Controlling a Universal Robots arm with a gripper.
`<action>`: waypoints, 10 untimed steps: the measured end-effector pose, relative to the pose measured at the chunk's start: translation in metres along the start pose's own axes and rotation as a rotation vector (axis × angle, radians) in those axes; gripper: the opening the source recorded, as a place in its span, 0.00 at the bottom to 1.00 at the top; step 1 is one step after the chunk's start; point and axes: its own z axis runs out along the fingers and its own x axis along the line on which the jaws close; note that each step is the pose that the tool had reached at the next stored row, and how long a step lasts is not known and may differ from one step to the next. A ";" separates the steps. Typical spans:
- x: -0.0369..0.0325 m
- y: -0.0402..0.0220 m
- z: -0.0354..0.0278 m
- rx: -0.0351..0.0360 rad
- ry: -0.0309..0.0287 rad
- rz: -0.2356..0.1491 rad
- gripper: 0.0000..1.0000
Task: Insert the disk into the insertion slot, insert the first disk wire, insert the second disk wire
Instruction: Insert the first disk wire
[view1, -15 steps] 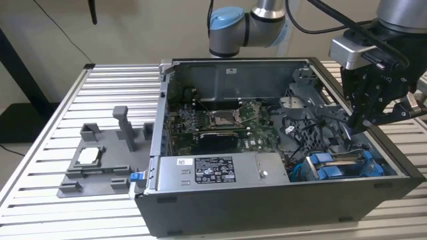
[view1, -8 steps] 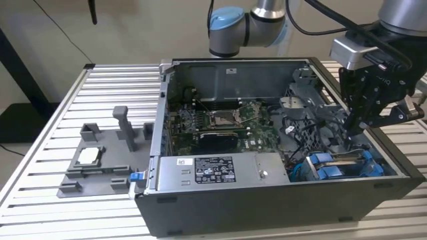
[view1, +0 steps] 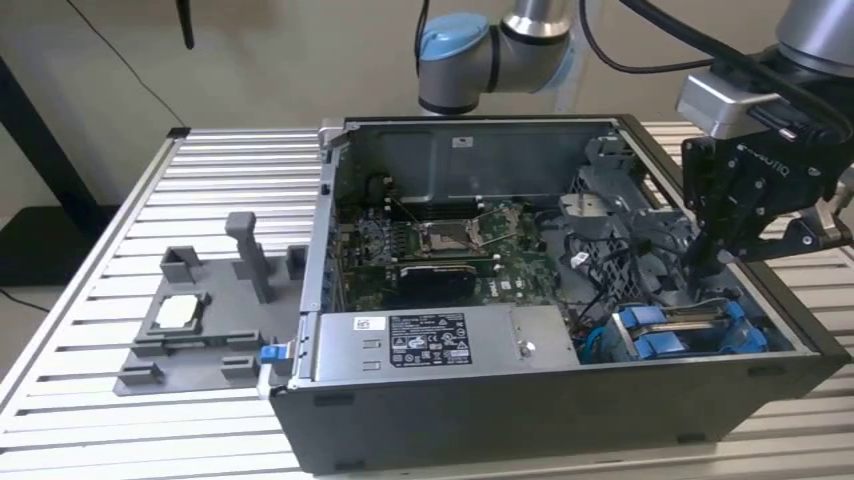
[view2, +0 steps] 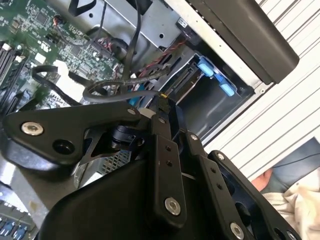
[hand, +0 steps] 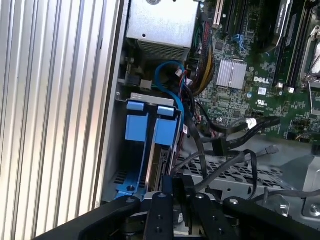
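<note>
The gripper (view1: 706, 260) hangs inside the computer case (view1: 534, 415) above the disk (view1: 683, 330).

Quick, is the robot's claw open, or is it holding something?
Claw: shut, seemingly pinching the end of a thin black wire.

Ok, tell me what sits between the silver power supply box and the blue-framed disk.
In the first wrist view, a looped blue cable lies in the gap between the power supply box and the disk.
</note>
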 end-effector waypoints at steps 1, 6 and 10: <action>0.0004 -0.0014 0.0007 -0.0066 -0.0010 0.000 0.19; 0.0032 -0.0070 0.0039 -0.0177 -0.0027 0.000 0.19; 0.0046 -0.0108 0.0048 -0.0189 -0.0028 0.000 0.19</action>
